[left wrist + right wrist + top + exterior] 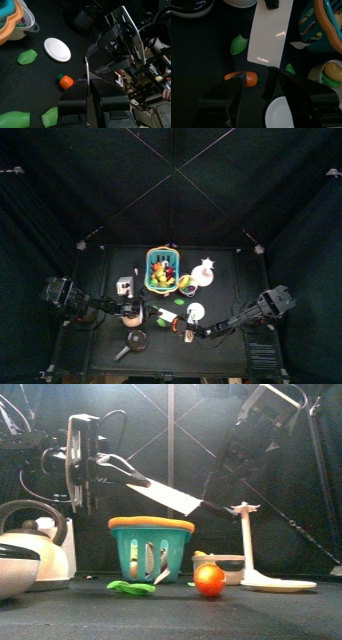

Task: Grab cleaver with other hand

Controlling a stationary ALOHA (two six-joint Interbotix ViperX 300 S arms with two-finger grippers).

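Observation:
The cleaver [167, 496] hangs in the air above the basket, its white blade slanting down to the right. My left gripper [104, 464] is shut on its white blade. In the left wrist view the cleaver [87, 82] shows edge-on as a thin line rising from between the left gripper's [88, 97] jaws. In the right wrist view the blade [268, 35] lies just beyond my right gripper [264, 87], whose jaws stand open and apart from the dark handle. The right arm [261, 424] comes down from the upper right.
A teal basket [150, 544] with an orange rim stands under the cleaver. A kettle [27, 549] is at the left, a white stand [249, 549] at the right. A green leaf [131, 588], an orange fruit [210, 580] and a white plate [57, 49] lie on the table.

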